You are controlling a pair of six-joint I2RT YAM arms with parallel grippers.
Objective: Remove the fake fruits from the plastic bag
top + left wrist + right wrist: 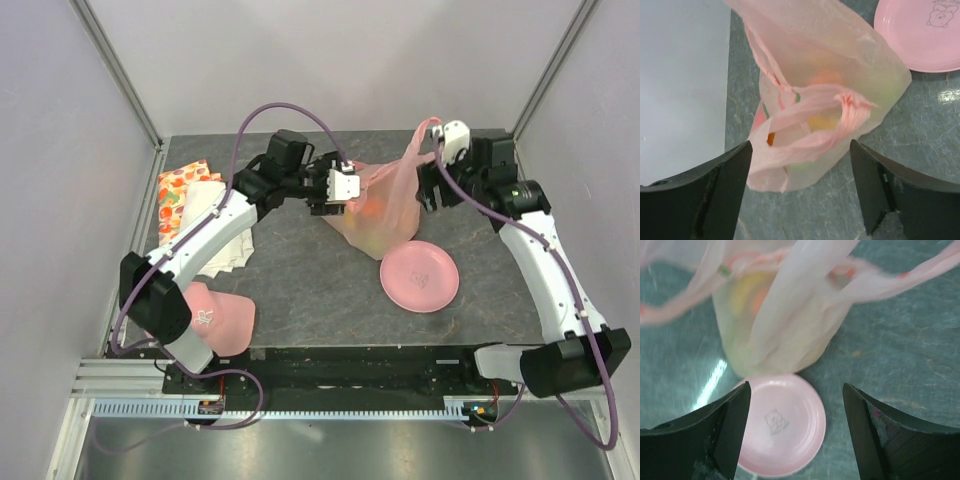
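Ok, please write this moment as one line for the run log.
left gripper: open, at top of bag | right gripper: open, beside bag | fruits: inside bag | plate: next to bag

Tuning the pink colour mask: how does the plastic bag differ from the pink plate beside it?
The plastic bag is thin, crinkled and translucent, fake fruits showing through as orange and yellow; the pink plate is opaque and smooth. The bag bulges up, with handle loops; the plate lies flat and round. The bag is filled; the plate carries only a small cartoon print. Both are pale pink, on the table.
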